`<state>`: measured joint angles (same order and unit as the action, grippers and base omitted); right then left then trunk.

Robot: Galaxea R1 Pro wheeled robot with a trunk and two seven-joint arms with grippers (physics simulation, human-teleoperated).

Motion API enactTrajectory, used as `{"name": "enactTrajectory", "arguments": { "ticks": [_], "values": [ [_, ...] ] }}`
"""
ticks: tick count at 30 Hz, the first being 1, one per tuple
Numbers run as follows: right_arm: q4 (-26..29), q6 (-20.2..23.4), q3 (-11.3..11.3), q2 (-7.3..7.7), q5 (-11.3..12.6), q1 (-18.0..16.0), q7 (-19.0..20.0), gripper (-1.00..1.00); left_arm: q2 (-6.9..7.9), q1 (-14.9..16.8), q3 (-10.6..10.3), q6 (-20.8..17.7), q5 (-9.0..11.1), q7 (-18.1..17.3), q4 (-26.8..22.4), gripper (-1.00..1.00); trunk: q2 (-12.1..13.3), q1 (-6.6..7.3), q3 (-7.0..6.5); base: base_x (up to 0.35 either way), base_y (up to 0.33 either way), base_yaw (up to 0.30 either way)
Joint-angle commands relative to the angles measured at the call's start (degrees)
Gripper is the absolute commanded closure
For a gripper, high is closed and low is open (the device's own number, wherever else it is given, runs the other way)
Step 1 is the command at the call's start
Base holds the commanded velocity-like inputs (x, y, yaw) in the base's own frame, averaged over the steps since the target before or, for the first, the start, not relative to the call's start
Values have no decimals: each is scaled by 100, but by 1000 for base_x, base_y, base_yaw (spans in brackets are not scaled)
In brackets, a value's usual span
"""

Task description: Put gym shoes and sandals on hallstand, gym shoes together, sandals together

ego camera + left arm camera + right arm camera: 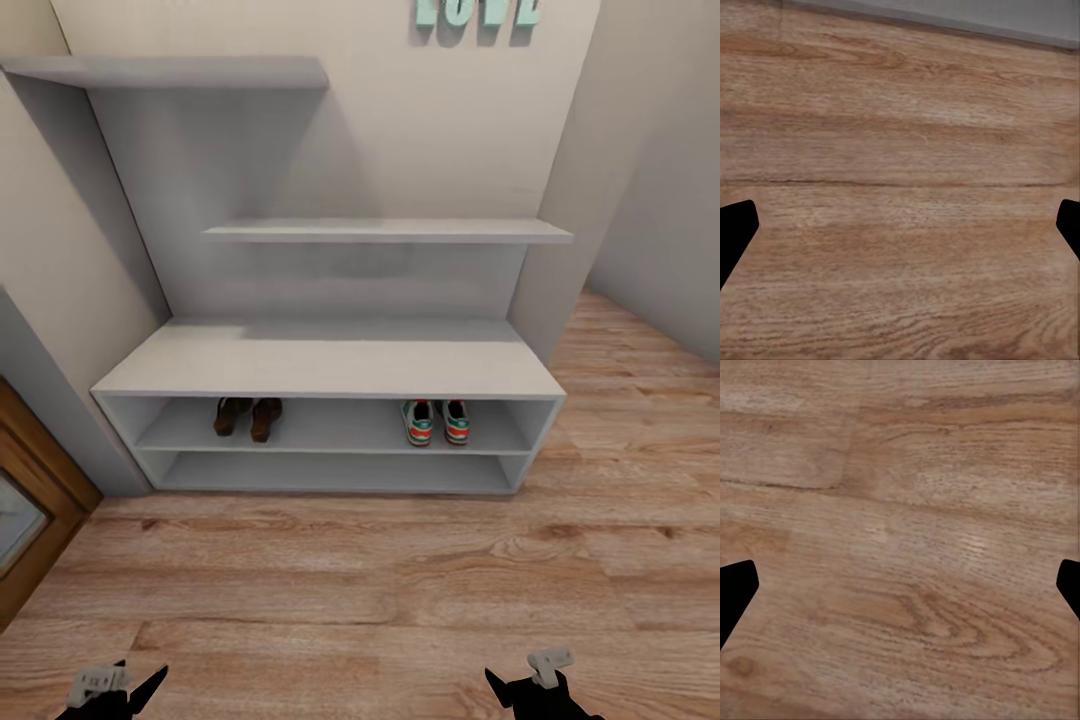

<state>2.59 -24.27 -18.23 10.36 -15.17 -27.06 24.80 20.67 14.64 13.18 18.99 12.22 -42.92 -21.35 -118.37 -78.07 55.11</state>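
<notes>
The shoe rack (330, 360) stands against the far wall, under the turquoise letters (478, 12), and both pairs are already inside it. The two sandals (247, 416) rest on the upper of its two low shelves, toward the left, side by side and touching or almost touching. The two gym shoes (436, 421) rest on the same shelf toward the right, also side by side, with their red heel tabs turned to the near side. The heels point out probably because each shoe was pushed in toe first from the front, which is the natural way for an arm reaching from here. The pairs are well apart from each other, so each kind stays grouped with its own partner.

No shoe lies on the wood floor (360, 590) between the rack and the robot, so in my judgement the task is complete or very near to it.

The left gripper (110, 688) and the right gripper (530, 680) hang low at the near edge of the head view, far from the rack. In each wrist view the dark fingertips (736, 229) sit at the two opposite edges with bare floor planks between them, so both jaws are spread wide and hold nothing. This withdrawn, empty pose fits a robot that has nothing more to carry.
</notes>
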Motion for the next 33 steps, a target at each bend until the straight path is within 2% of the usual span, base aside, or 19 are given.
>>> {"name": "enactTrajectory", "arguments": {
  "ticks": [1, 11, 18, 23, 24, 26, 30, 33],
  "values": [
    [-4, -16, -49, 1, -47, -3, 19, -100, 1, 4, 16, -5, 26, -38, 8, -100, 40, 23, -14, 0, 0, 0],
    [-7, -28, -49, 9, -47, 69, 8, -100, -7, 4, 4, -1, 10, 383, 8, -100, 441, 243, -193, 0, 0, 0],
    [-7, -24, -49, 10, -50, 149, -50, -100, -16, 4, -3, 0, 1, 462, 8, -100, 721, 397, -319, 0, 0, 0],
    [-20, -18, -40, 10, -68, 169, -579, -100, -37, 4, -1, 0, 0, 474, 8, -100, 922, 507, -409, 0, 0, 0],
    [-41, -12, -35, 3, -75, 234, -1043, -100, -42, 4, 0, 0, 5, 476, 8, -100, 962, 529, -427, 0, 0, 0],
    [-57, -10, -33, -4, -74, 293, -1311, -100, -43, 4, 0, 1, 6, 477, 8, -100, 1042, 573, -463, 0, 0, 0],
    [-77, 17, -31, -80, -74, 407, -1590, -100, -49, 4, -2, 0, 8, 478, 8, -100, 1203, 660, -535, 0, 0, 0],
    [-85, 29, -31, -103, -69, 499, -1627, -100, -51, 4, -1, 2, 13, 478, 8, -100, 1323, 726, -588, 0, 0, 0]
  ]
}}
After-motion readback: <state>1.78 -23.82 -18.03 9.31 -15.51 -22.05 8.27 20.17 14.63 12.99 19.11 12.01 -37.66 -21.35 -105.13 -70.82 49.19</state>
